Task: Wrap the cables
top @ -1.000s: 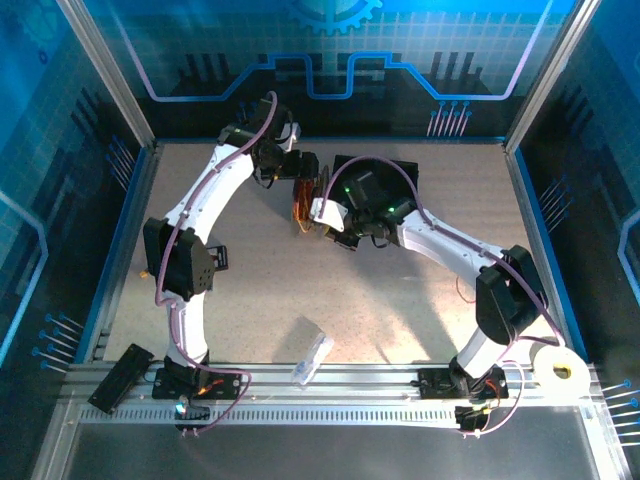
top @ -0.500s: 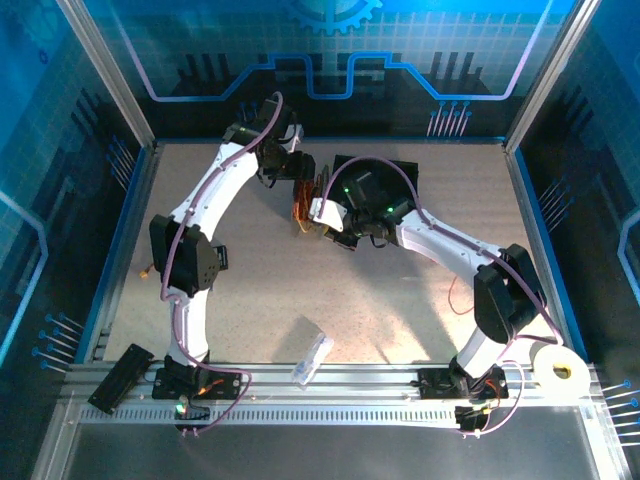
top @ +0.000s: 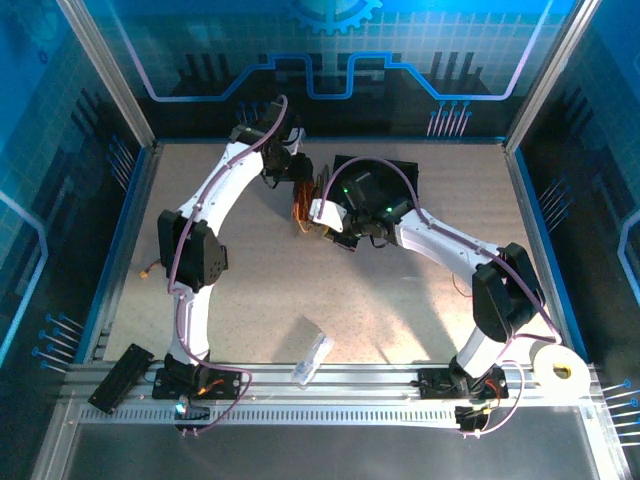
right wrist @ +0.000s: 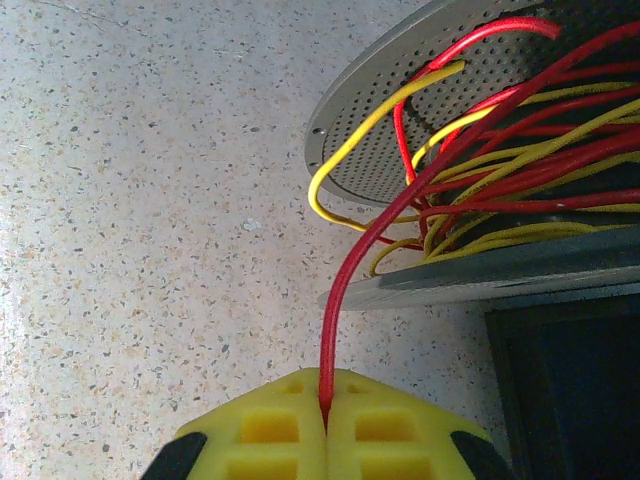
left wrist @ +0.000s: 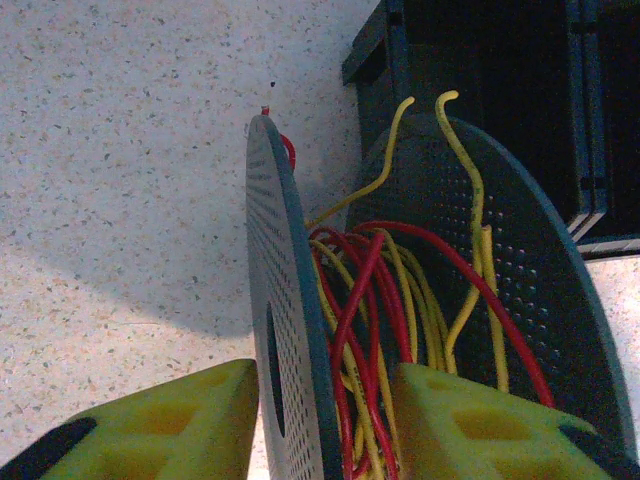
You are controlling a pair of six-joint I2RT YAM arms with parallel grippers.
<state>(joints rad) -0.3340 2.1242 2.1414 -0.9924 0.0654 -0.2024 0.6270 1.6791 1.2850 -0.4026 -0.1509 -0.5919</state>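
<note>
— Where do we find the cables (left wrist: 385, 300)?

— We see them, yellow and red, tangled loosely between the two perforated discs of the spool (left wrist: 560, 280). It stands on edge on the table (top: 250, 290), toward the far edge and about midway along it, just beside a black box (left wrist: 480, 80). Two yellow ends curl up free above the bundle.

— And the left gripper (left wrist: 325, 390)?

— Its jaws stand spread. We see one yellow finger (left wrist: 160, 425) outside the near disc (left wrist: 268, 250), right against it. The other sits on the inner side, with red and yellow strands between it and the disc. Whether the pads press on anything we cannot tell.

— The right gripper (right wrist: 325, 395)?

— Its jaws are pressed together, pinching a single red cable (right wrist: 327, 345). From the pinch that strand rises, bends and runs across a disc's rim into the bundle. The gripper itself is apart from the spool.

— How do we read the arms?

— From above, the left arm (top: 215, 190) climbs from the near edge, folds at its elbow and stretches toward the far edge, wrist turned rightward onto the spool. The right arm (top: 440, 235) folds near the right edge and reaches leftward, its wrist meeting the spool from the near-right.
</note>
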